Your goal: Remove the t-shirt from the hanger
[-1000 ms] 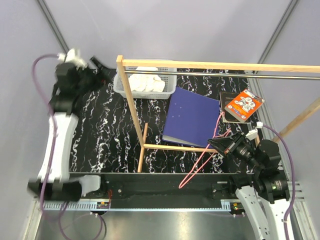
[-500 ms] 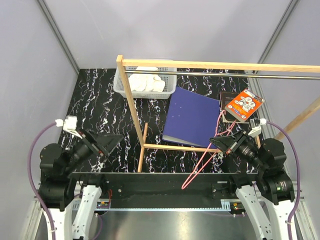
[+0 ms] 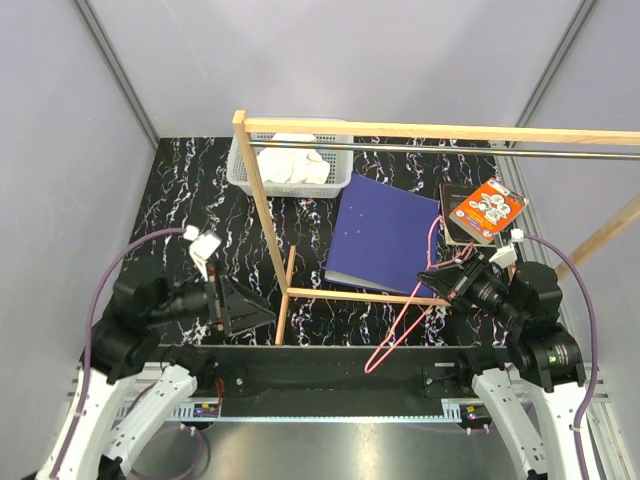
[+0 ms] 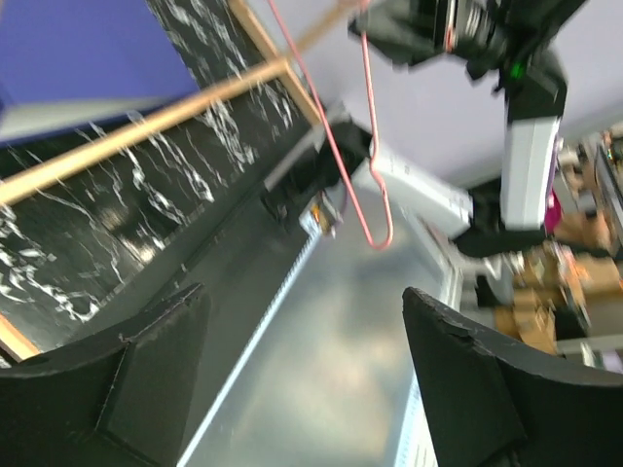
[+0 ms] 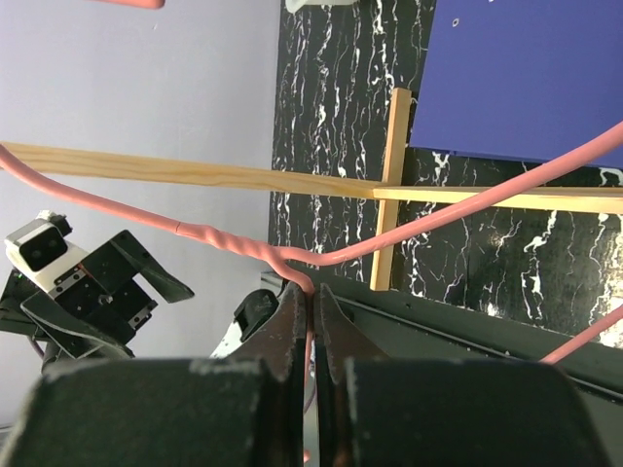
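The white t-shirt point(image 3: 292, 165) lies crumpled in a white basket point(image 3: 238, 176) at the back of the table, apart from the hanger. The thin pink hanger point(image 3: 400, 325) hangs slanted over the table's near edge, and my right gripper point(image 3: 428, 282) is shut on it. In the right wrist view the jaws point(image 5: 311, 292) pinch the wire just below its twisted neck point(image 5: 219, 236). My left gripper point(image 3: 250, 312) is open and empty near the front left, pointing right. The left wrist view shows its wide-apart fingers point(image 4: 146, 375) and the hanger's looped shoulder end beyond them.
A wooden rack frame point(image 3: 262, 210) with a metal rail point(image 3: 560, 152) spans the table. A dark-blue sheet point(image 3: 385, 230) lies under it. An orange-covered book point(image 3: 486, 210) sits at the right. The rack's foot bar point(image 3: 350, 295) runs between the two grippers.
My left arm has swung from the back left down to the front, its open gripper now near the rack's foot. The right gripper stays shut on the hanger, barely shifted.
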### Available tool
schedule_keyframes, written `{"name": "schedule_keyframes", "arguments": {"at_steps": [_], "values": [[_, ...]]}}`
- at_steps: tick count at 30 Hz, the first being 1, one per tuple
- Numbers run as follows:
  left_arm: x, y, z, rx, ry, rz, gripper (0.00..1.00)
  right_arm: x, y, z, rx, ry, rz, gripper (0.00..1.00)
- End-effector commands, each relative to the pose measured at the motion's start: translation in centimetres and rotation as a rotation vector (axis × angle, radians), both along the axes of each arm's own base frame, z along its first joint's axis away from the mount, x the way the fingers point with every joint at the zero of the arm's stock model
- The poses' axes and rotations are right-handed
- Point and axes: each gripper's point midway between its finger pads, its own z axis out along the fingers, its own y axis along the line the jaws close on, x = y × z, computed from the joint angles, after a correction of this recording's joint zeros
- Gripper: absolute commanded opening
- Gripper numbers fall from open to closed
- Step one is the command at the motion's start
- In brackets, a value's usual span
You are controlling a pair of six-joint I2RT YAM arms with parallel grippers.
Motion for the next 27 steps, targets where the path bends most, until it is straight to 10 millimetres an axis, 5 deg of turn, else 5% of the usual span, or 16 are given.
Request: {"name": "schedule_keyframes", "arguments": {"at_steps": [1,11,12,14,15,16,18,19,20,22,27], "values": [[-1.1,-1.6,0.5,-0.026,-0.054,-0.183,0.81,0.7,-0.6,1.4,-0.034,-0.062,-0.033,0.00],[0.5,-6.8,0.7,-0.027,-0.128,-0.082,0.78,2.3,-0.9,0.9,-0.064,-0.034,-0.068,0.00],[-1.0,-7.7,1.1,-0.031,-0.142,-0.119,0.78,2.4,-1.0,1.0,-0.067,-0.036,-0.069,0.00],[0.8,-8.8,1.7,-0.008,-0.184,0.019,0.77,2.5,-0.9,1.1,-0.069,-0.039,-0.066,0.00],[-0.9,-9.8,1.9,0.002,-0.202,-0.017,0.76,2.5,-1.0,1.3,-0.070,-0.044,-0.068,0.00],[0.3,-11.6,0.7,0.104,-0.259,0.083,0.76,2.5,-0.9,1.5,-0.069,-0.053,-0.063,0.00],[-1.3,-13.7,2.3,0.110,-0.294,0.061,0.76,2.4,-0.8,1.8,-0.061,-0.061,-0.059,0.00],[-1.3,-15.6,1.1,0.178,-0.322,0.068,0.77,2.3,-0.8,1.9,-0.057,-0.068,-0.055,0.00],[-1.5,-16.5,2.8,0.160,-0.334,0.072,0.77,2.1,-0.6,2.1,-0.050,-0.073,-0.046,0.00],[-1.8,-18.7,1.9,0.215,-0.348,0.068,0.78,1.7,-0.3,2.4,-0.034,-0.086,-0.020,0.00],[-3.3,-21.6,4.1,0.168,-0.333,-0.033,0.80,0.4,1.0,4.1,-0.028,-0.224,0.103,0.00]]}}
